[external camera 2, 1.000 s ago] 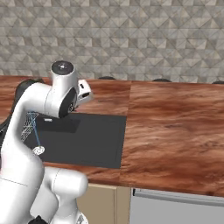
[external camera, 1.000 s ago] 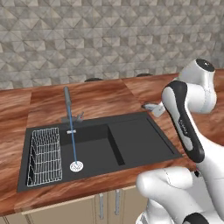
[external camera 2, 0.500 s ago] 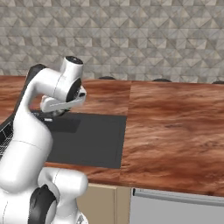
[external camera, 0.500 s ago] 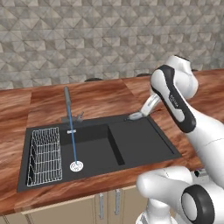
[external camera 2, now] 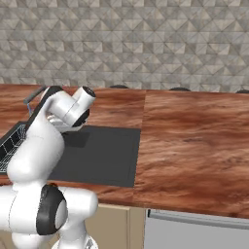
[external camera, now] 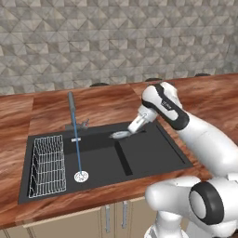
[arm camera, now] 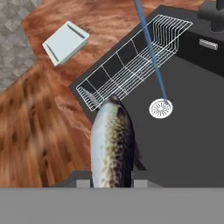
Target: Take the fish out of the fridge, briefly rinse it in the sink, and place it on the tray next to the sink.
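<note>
One stage reached: the fish has been taken out of storage and is carried over the sink; rinsing and placing are judged still to be done.
Fish: a slender speckled grey fish, pinched at one end between the fingertips, its body pointing away from the hand and hanging above the black basin near the divider between the two bowls. In the left base view it is seen as a small pale sliver.
Gripper: the gripper is closed only partway, with the fish clamped between its two fingers; nothing else is held.
Arm pose: the arm is bent forward from the base, with the wrist angled down and leftward so the hand is held low over the sink, close to the back edge of the right bowl.
Water: a thin blue stream is seen running from the faucet down to the round drain in the left bowl. The fish is apart from the stream, to its right.
Wire rack: a white wire rack is set in the far left of the sink.
Tray: a pale rectangular tray lies on the wooden counter beyond the rack end of the sink, with nothing on it.
Left to do: by judgement, the fish must be moved under the stream, then carried past the rack to the tray.
</note>
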Tool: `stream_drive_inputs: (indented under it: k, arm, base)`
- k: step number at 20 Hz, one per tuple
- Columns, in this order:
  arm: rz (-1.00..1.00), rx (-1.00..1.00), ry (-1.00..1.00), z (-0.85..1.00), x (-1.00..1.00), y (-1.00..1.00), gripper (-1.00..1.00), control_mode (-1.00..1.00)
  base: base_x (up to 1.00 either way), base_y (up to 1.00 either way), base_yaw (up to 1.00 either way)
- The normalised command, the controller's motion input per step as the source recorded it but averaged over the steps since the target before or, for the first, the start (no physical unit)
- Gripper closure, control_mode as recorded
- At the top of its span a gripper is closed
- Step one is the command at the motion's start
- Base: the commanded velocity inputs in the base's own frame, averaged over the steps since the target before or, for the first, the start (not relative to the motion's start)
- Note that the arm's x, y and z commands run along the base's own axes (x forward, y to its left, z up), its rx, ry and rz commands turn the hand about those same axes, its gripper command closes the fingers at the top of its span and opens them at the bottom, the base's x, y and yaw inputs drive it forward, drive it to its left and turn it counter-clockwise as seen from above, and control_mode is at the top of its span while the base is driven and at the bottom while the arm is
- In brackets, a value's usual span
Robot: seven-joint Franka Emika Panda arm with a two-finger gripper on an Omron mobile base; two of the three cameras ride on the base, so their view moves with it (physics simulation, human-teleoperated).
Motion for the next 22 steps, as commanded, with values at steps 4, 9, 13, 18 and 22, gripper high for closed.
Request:
stream_drive_inputs:
  k: [4, 9, 13, 18, 22]
  arm:
    - [0.09, 0.02, 0.11, -0.33, 0.51, 0.87, 1.00, -1.00]
    - [0.01, 0.02, 0.02, -0.20, 0.48, 0.50, 1.00, -1.00]
    - [0.03, 0.06, -0.02, -0.30, 0.40, 0.28, 1.00, -1.00]
    - [0.03, 0.10, -0.09, -0.35, 0.26, 0.33, 1.00, -1.00]
    - [0.05, 0.08, -0.02, -0.06, 0.08, 0.15, 1.00, -1.00]
  base:
    - [0.00, 0.00, 0.00]
    - [0.00, 0.00, 0.00]
    - [0.00, 0.00, 0.00]
    - [0.00, 0.00, 0.00]
    - [0.00, 0.00, 0.00]
